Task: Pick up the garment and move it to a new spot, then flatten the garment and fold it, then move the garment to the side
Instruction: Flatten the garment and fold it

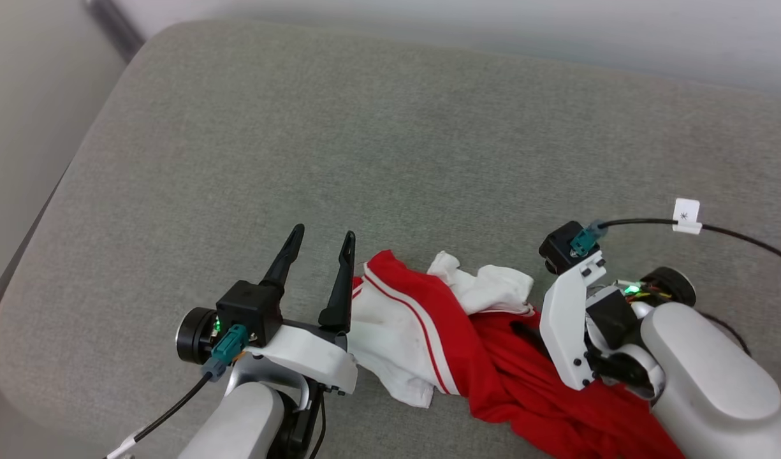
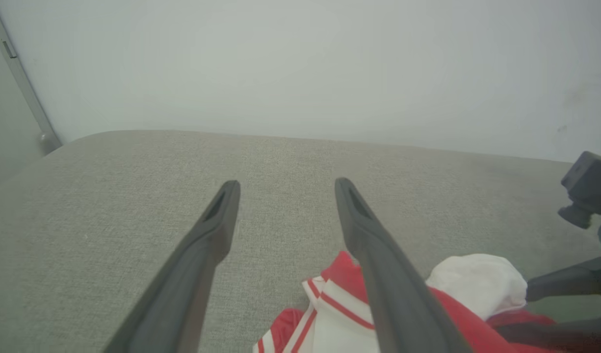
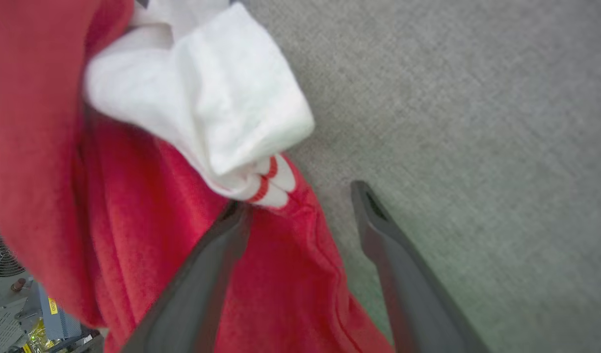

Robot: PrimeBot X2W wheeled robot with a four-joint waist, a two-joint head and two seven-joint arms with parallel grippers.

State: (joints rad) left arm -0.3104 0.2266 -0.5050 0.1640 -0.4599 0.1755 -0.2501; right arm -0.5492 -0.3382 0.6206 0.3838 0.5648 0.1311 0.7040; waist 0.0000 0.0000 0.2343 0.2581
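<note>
Crumpled garment [image 1: 492, 363] on the near edge of a grey cushion [image 1: 364, 127].
It lies bunched between the arms. The right gripper [image 3: 300, 198] straddles its red edge, fingers apart; the left gripper [image 1: 323, 233], just beside its striped sleeve, gapes over bare cushion stretching away beyond.

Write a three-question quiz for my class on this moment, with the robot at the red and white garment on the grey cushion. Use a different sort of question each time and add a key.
1. True or false: the garment lies flat and spread out on the grey cushion.
2. Choose one. The left gripper is: A shut on the garment; B open, holding nothing; C shut on nothing.
3. Short answer: what colour is the bunched sleeve just past the fingertips of the right gripper?

Key: 1 false, it is crumpled; 2 B; 3 white.
</note>
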